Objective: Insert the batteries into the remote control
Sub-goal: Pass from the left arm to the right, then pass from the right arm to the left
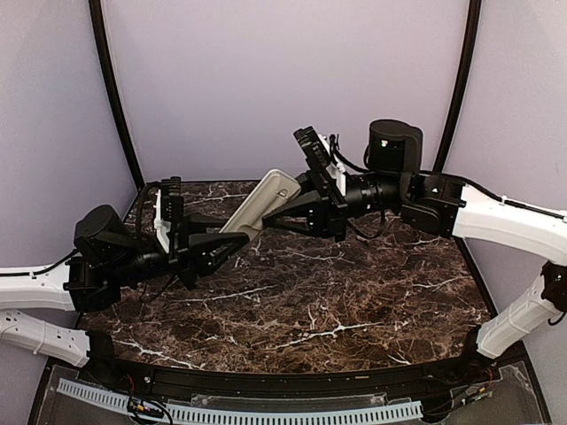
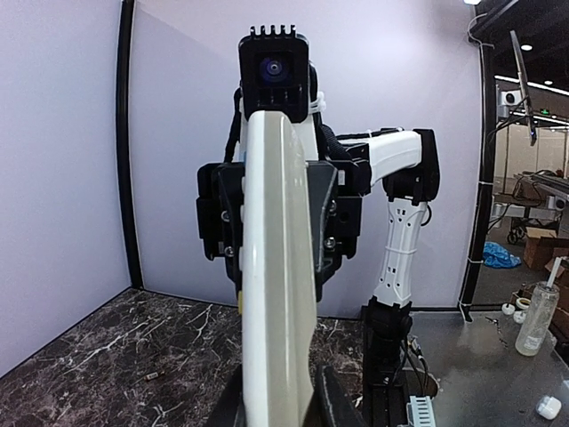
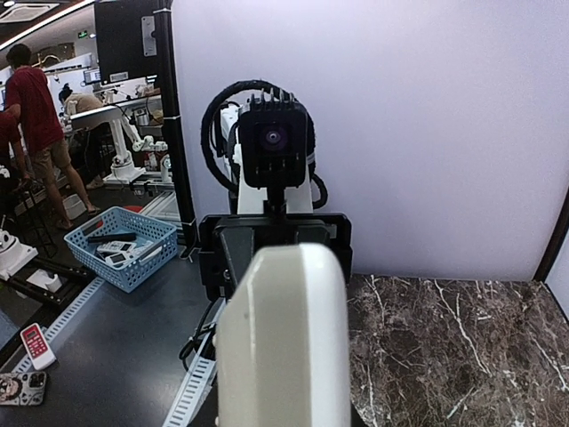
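Holding the remote control [image 1: 266, 202] between both arms, your robot has it lifted clear of the dark marble table [image 1: 310, 301], over the far left part of the tabletop. The remote is a slim white handset. It is tilted, with its lower end toward the near left and its higher end toward the far right. A pale greyish-beige face is turned up toward the overhead camera.

Your left gripper [image 1: 235, 241] reaches in from the left and is closed on the lower end. In the left wrist view its two dark fingers [image 2: 331, 400] press against either side of the white body.

Your right gripper [image 1: 285, 208] reaches in from the right and meets the upper end. Seen head-on from the left wrist, its jaws sit tight against both sides of the remote, so it appears closed on it too. In the right wrist view the remote's rounded end fills the lower middle of the picture.

What looks like a battery [image 2: 153, 377], a tiny slim cylinder, lies on the marble well below and to the right of the remote. It is too small to identify with certainty.
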